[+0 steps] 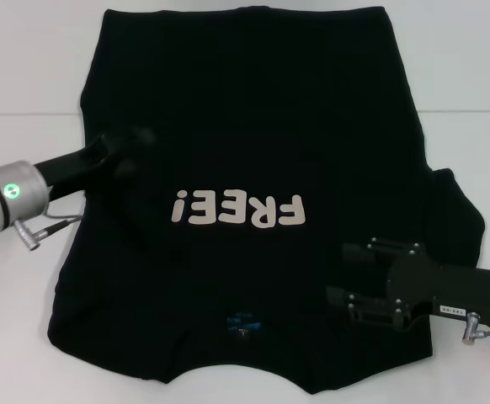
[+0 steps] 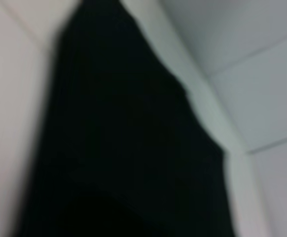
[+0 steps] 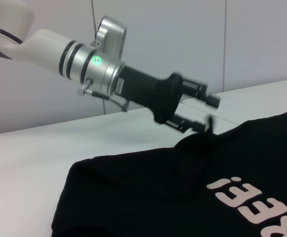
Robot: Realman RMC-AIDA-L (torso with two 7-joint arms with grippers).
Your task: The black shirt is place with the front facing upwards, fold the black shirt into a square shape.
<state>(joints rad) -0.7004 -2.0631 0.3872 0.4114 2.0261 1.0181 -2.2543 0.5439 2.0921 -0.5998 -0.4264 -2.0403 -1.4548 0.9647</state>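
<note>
Shirt (image 1: 253,126) lies print-up across the table (image 1: 26,84), collar at 6 o'clock. Soft, light, floppy; I'd grab edges or seams. Left gripper (image 3: 207,116) at 9 o'clock hovers open over a lifted sleeve fold. Right gripper (image 1: 354,278) at 4 o'clock hovers, fingers apart.

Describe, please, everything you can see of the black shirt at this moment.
The black shirt is a plain, soft-looking cloth T-shirt lying front up on the white table, collar toward the robot, so its off-white "FREE!" print reads upside down in the head view. A small blue neck label shows near the collar. The left gripper is over the shirt's left edge, where the cloth rises in a peak beneath it. The right gripper is over the right shoulder area.
</note>
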